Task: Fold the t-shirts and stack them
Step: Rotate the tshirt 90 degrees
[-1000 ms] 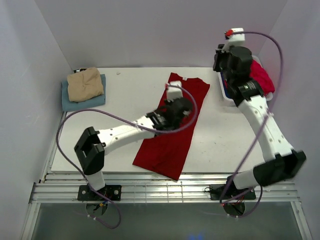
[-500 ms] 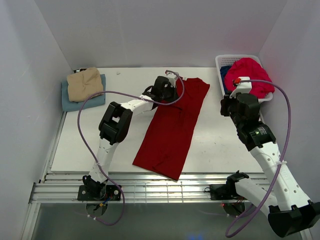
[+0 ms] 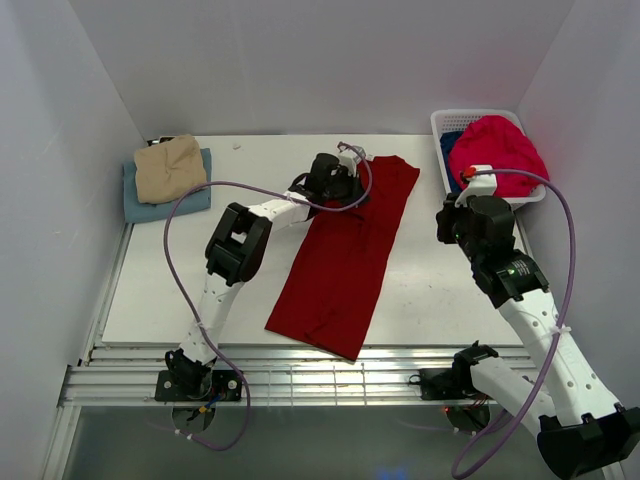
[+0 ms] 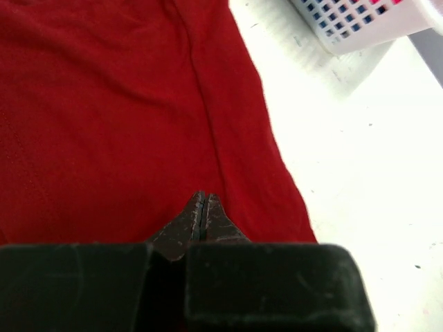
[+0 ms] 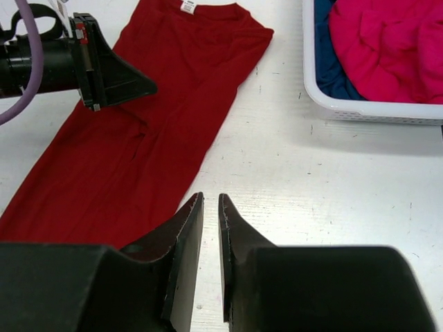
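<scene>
The dark red t-shirt (image 3: 345,250) lies flat on the desk (image 3: 440,290), collar far, hem near. The left end effector (image 4: 204,199), clenched, sits right at its shoulder edge; the right end effector (image 5: 210,200), narrowly parted, empty, has it off leftward.

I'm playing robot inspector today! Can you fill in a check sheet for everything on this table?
Surface: white table, lightly scuffed.
Job's things: dark red cotton t-shirt laid out mid-table; folded tan shirt atop folded light blue shirt, far left; bright pinkish-red shirt and deep blue shirt in the white plastic lattice basket, far right.
Clutter: nothing seen.
Grippers: left gripper, fingers shut at the dark red shirt; right gripper, fingers slightly apart, empty.
Cables: purple cables loop off both arms.
Surroundings: plain white walls.
</scene>
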You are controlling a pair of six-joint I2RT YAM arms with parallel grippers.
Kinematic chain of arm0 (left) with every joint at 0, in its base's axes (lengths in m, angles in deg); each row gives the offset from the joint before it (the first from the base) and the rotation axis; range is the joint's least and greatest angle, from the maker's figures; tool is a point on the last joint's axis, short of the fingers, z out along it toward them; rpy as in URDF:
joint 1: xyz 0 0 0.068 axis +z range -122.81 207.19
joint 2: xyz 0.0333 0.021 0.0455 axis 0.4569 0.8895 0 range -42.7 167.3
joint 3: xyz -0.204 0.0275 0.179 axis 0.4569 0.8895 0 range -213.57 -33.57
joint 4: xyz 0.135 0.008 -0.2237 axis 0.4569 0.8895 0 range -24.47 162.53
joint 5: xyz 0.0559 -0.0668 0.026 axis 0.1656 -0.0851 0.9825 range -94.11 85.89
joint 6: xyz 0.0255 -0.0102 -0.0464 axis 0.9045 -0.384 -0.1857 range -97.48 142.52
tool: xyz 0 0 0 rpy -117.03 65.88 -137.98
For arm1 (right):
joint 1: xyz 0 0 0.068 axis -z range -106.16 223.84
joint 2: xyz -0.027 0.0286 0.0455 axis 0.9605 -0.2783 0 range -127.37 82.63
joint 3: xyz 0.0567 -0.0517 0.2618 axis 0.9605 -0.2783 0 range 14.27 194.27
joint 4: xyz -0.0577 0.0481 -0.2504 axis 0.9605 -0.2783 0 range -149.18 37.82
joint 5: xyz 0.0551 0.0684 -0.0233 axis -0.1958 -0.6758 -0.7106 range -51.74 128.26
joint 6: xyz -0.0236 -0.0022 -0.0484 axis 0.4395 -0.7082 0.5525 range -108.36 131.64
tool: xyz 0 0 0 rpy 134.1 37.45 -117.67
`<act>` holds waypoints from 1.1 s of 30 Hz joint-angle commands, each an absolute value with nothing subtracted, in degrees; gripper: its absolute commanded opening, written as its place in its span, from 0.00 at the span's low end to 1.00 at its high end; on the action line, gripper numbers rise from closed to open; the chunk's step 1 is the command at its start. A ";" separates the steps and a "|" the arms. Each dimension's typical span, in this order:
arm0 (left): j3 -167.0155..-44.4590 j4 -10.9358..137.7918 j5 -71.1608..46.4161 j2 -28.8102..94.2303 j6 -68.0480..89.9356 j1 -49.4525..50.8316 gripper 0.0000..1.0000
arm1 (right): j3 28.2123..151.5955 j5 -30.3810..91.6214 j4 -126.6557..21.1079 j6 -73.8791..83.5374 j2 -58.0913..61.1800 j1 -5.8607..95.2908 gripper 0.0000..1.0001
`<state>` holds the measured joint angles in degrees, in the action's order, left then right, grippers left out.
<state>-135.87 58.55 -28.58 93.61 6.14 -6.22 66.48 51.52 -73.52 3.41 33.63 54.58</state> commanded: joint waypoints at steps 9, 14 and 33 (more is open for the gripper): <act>-141.94 67.98 -17.58 100.04 8.98 -5.42 0.00 | 65.69 49.60 -72.31 2.68 32.71 53.45 0.21; -141.76 69.13 -13.17 100.21 8.11 -2.52 0.00 | 65.51 49.42 -71.08 2.24 30.16 51.96 0.21; -146.33 67.29 -18.35 104.35 5.47 4.43 0.00 | 66.39 54.87 -67.65 1.10 20.93 43.96 0.22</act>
<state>-146.27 63.68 -17.63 102.73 5.27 4.99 65.78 52.98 -71.05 1.53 21.70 44.85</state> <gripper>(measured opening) 0.018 0.217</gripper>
